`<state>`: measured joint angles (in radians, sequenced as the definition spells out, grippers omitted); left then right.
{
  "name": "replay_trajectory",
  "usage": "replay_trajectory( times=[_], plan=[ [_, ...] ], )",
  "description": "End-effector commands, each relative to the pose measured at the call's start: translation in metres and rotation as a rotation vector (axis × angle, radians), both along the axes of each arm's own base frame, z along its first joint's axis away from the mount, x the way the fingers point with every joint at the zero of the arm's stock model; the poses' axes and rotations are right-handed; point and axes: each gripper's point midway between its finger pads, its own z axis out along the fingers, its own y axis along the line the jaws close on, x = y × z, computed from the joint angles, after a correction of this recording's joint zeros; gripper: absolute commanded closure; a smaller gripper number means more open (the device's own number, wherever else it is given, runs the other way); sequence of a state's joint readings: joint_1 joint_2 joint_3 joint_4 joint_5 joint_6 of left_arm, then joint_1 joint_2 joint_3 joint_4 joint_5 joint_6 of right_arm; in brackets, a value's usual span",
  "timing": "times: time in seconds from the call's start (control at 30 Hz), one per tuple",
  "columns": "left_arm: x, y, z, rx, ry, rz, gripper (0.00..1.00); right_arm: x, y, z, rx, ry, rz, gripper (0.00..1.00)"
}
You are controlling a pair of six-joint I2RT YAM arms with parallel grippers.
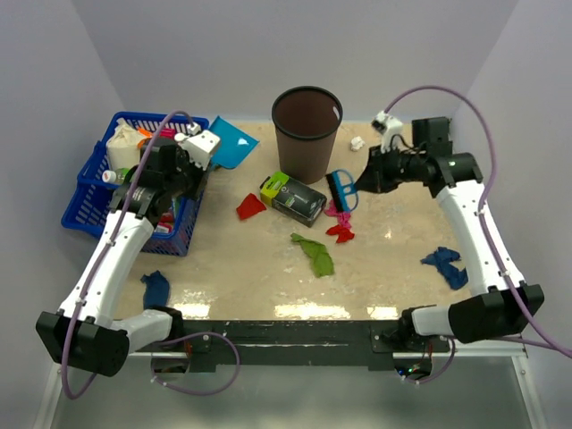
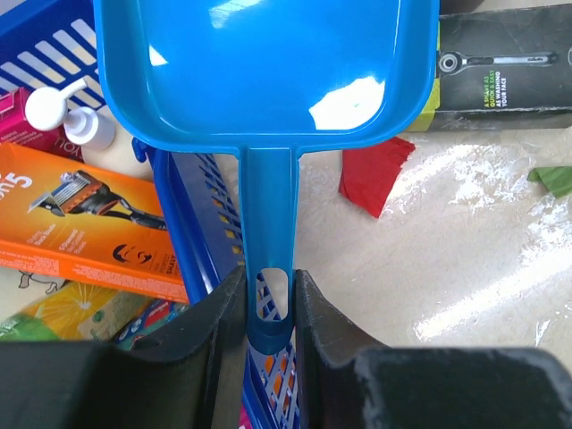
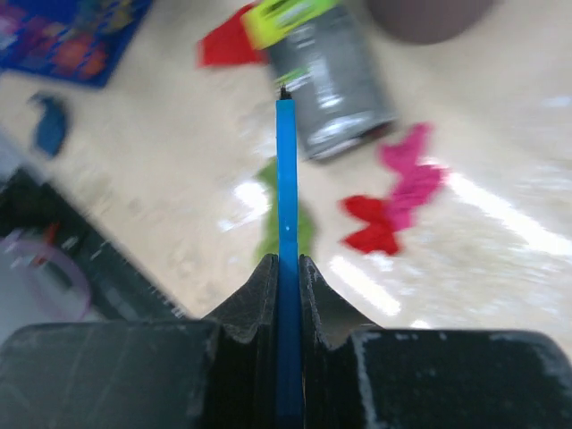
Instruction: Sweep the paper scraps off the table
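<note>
While the left gripper [image 2: 268, 279] is pinched on the handle of the blue dustpan [image 2: 259, 80] over the basket [image 2: 192, 223] edge, the right gripper [image 3: 288, 266] is clamped on the blue brush [image 3: 286, 179], near the red and pink wads. Paper scraps [image 1: 315, 253] lie scattered on the table [image 1: 393, 279]: green mid-table, red beside the black-and-lime box [image 1: 293, 198], blue near both side edges.

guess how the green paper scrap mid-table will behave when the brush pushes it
The green paper scrap looks thin and crumpled, so it is probably very light and should slide easily on the glossy table. Being floppy and low, it may fold or slip under the brush rather than roll.
</note>
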<state>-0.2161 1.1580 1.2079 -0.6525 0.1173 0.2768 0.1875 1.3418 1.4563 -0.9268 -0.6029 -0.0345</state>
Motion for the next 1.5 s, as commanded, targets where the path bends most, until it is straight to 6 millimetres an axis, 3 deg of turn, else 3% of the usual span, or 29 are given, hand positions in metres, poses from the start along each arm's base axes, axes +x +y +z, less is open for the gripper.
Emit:
replay_trajectory(
  times=[0.0,0.1,0.13,0.27,0.4,0.43,0.5,0.53,0.57,0.67,0.8,0.83,0.87,0.93,1.07,1.17,1.27,1.47],
  plan=[
    [0.016,-0.009,0.037,-0.037,-0.118,-0.044,1.0,0.05,-0.067,-0.02,-0.246,-0.011,-0.239,1.0],
    [0.016,-0.01,0.044,-0.047,-0.127,-0.045,1.0,0.101,-0.107,-0.021,-0.415,-0.106,-0.392,1.0],
    [0.016,-0.01,0.045,-0.039,-0.134,-0.05,1.0,0.114,-0.111,-0.021,-0.455,-0.146,-0.368,1.0],
    [0.009,-0.01,0.039,-0.036,-0.112,-0.062,1.0,0.184,-0.121,0.008,-0.519,-0.389,-0.391,1.0],
    [0.001,-0.018,0.036,-0.062,-0.098,-0.108,1.0,0.236,-0.119,0.017,-0.586,-0.532,-0.347,1.0],
    [-0.001,-0.018,0.036,-0.063,-0.096,-0.112,1.0,0.249,-0.118,0.0,-0.634,-0.536,-0.289,1.0],
    [-0.004,-0.02,0.035,-0.068,-0.088,-0.123,1.0,0.268,-0.109,0.007,-0.716,-0.621,-0.211,1.0],
    [-0.005,-0.02,0.035,-0.068,-0.085,-0.125,1.0,0.28,-0.109,-0.012,-0.767,-0.606,-0.189,1.0],
    [-0.007,-0.02,0.035,-0.069,-0.08,-0.128,1.0,0.288,-0.102,-0.006,-0.791,-0.647,-0.172,1.0],
    [-0.01,-0.022,0.037,-0.072,-0.078,-0.144,1.0,0.309,-0.1,-0.025,-0.904,-0.695,-0.104,1.0],
    [-0.012,-0.023,0.04,-0.079,-0.083,-0.154,1.0,0.327,-0.107,-0.053,-1.037,-0.727,0.01,1.0],
    [-0.012,-0.023,0.041,-0.081,-0.083,-0.156,1.0,0.333,-0.108,-0.052,-1.058,-0.759,0.006,1.0],
    [-0.013,-0.024,0.04,-0.083,-0.079,-0.16,1.0,0.334,-0.11,-0.067,-1.076,-0.749,0.032,1.0],
    [-0.014,-0.024,0.041,-0.082,-0.078,-0.164,1.0,0.337,-0.111,-0.076,-1.129,-0.779,0.114,1.0],
    [-0.016,-0.024,0.043,-0.086,-0.078,-0.168,1.0,0.321,-0.106,-0.113,-1.146,-0.746,0.272,1.0],
    [-0.018,-0.023,0.044,-0.091,-0.083,-0.168,1.0,0.306,-0.104,-0.12,-1.128,-0.744,0.325,1.0],
    [-0.019,-0.021,0.042,-0.099,-0.079,-0.162,1.0,0.302,-0.105,-0.093,-1.068,-0.773,0.229,1.0],
    [-0.022,-0.025,0.035,-0.135,-0.058,-0.168,1.0,0.293,-0.079,-0.024,-0.893,-0.901,0.175,1.0]
  ],
)
